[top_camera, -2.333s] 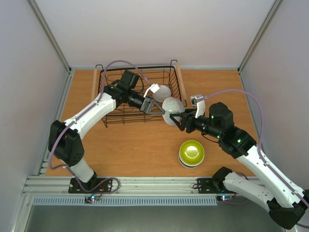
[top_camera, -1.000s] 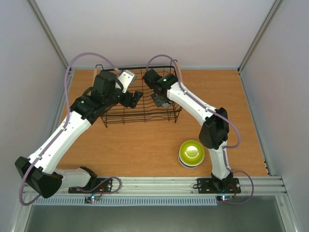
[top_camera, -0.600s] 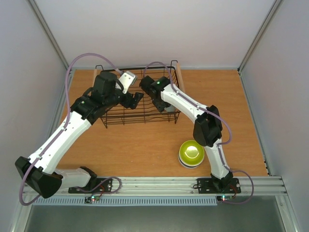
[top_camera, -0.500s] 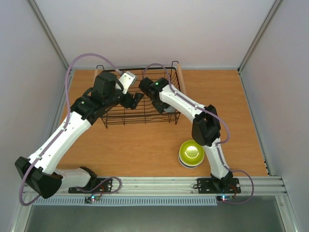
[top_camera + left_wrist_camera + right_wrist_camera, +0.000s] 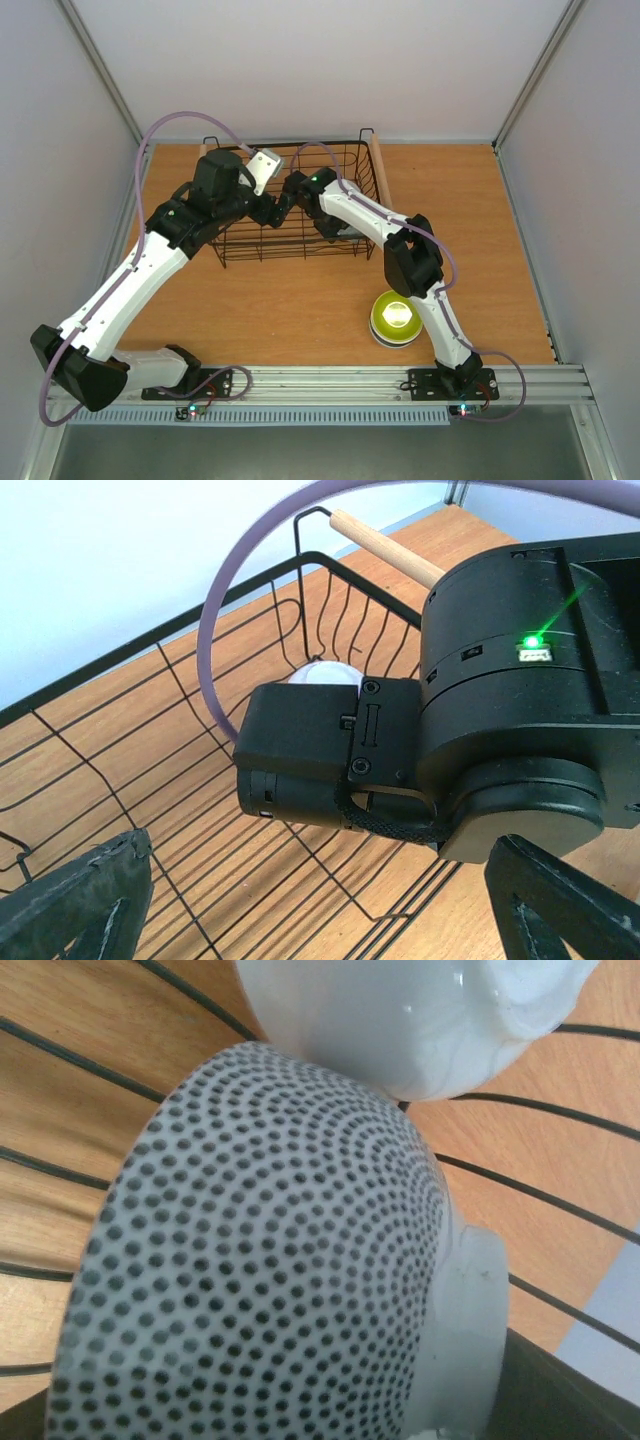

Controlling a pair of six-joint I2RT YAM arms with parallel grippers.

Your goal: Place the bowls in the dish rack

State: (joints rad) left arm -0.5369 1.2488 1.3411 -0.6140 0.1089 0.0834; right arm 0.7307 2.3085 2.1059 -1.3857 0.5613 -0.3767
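Speckled bowl (image 5: 260, 1260) close before right claw (image 5: 336, 228), in rack (image 5: 379, 170).

orange-brown wooden table (image 5: 470, 230), pale walls along its left, far and right edges. black wire dish rack (image 5: 260, 248) sits flat on it at the far edge, left of centre, long side along that edge. light wooden bar handle (image 5: 378, 165) on the rack's right end, another on its left end. table wood shows through the rack's wire floor. stack of bowls (image 5: 390, 318) stands on the table near the near edge, right of centre, well apart from the rack. yellow-green bowl on top, a pale one under it. rest of the stack unclear.
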